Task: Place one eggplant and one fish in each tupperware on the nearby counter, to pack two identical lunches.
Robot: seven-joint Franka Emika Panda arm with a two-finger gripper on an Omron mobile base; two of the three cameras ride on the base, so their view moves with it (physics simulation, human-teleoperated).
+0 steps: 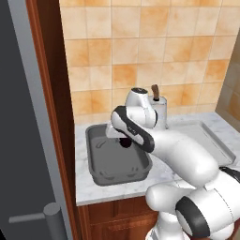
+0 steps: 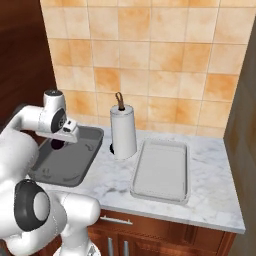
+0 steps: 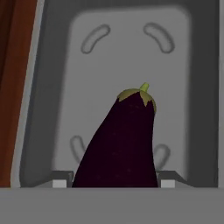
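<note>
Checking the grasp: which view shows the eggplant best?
Hand view: the eggplant fills the centre, stem up, between the fingers, over the dark tupperware. Both base views give just a dark blob under the hand.

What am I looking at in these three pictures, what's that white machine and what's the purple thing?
It is a white robot arm in a rendered kitchen. Two pictures come from cameras riding behind it, one on each side; the third looks along its gripper. On the marble counter lie a deep dark grey tupperware, a shallower pale tupperware and an upright paper-towel roll. The purple thing is an eggplant, sitting between the gripper's fingers above the dark container, apparently held. No food shows in either container.
</note>
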